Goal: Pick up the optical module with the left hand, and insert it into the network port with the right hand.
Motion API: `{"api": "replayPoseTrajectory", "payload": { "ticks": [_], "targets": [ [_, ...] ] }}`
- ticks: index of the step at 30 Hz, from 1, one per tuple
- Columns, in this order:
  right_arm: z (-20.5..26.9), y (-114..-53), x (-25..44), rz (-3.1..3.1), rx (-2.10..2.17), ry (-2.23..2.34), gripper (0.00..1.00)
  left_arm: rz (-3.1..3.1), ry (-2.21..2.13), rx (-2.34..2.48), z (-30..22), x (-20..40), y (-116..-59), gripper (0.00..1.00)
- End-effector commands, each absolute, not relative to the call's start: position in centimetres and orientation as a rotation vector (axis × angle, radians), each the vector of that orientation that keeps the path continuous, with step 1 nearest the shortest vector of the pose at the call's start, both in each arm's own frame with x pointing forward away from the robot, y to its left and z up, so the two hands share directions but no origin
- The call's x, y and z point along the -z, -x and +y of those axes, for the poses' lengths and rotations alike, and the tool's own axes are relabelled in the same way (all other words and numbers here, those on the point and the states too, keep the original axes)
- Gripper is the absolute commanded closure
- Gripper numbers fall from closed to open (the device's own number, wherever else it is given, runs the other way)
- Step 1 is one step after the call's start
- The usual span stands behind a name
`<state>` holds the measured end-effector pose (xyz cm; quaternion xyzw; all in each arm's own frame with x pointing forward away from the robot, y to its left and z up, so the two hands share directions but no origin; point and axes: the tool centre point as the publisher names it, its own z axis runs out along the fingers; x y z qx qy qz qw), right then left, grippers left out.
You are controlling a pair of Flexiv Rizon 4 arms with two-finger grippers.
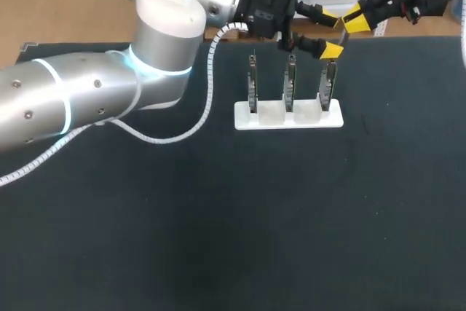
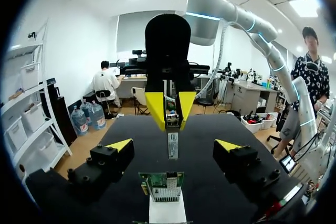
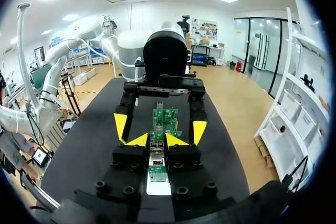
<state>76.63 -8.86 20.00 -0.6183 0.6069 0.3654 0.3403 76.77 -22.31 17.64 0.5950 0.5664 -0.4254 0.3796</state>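
The right gripper (image 2: pixel 171 120) pinches the optical module (image 2: pixel 172 145) above the rightmost board (image 1: pixel 330 81) on the far stand (image 1: pixel 287 118), left gripper (image 3: pixel 160 128) spread wide around it; light, stiff (fragile contacts, probably), best held mid-body.

**Clearance at the boards**

Three boards (image 1: pixel 290 81) stand upright in a row on a white base (image 1: pixel 287 116), with narrow gaps between them. Above the rightmost board, the left gripper (image 1: pixel 329 32), fingers spread, and the right gripper (image 1: pixel 354 18), clamped on the module (image 3: pixel 156 157), crowd the approach. Open mat (image 1: pixel 218 216) lies nearer.
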Motion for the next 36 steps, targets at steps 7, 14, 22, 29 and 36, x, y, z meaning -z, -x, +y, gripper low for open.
{"api": "replayPoseTrajectory", "payload": {
  "ticks": [7, 14, 22, 29, 36],
  "targets": [
    [-9.0, -77.0, -20.1, 1.578, -0.95, 1.62, 1.0, 1.534, -1.576, 0.974, -20.4, -17.2, -75.9, 0.0],
    [-9.0, -77.1, -20.0, 1.577, -0.951, 1.621, 1.0, 1.552, -1.632, 0.895, -19.7, -17.1, -76.1, 0.0],
    [-9.0, -77.1, -20.0, 1.579, -0.954, 1.613, 1.0, 1.569, -1.661, 0.875, -19.4, -16.6, -76.0, 0.0],
    [-9.0, -77.2, -20.0, 1.579, -0.956, 1.613, 1.0, 1.596, -1.659, 0.878, -19.5, -16.3, -76.1, 0.0],
    [-9.0, -77.1, -19.9, 1.58, -0.957, 1.611, 1.0, 1.622, -1.68, 0.858, -19.6, -15.9, -75.9, 0.0]
  ]
}}
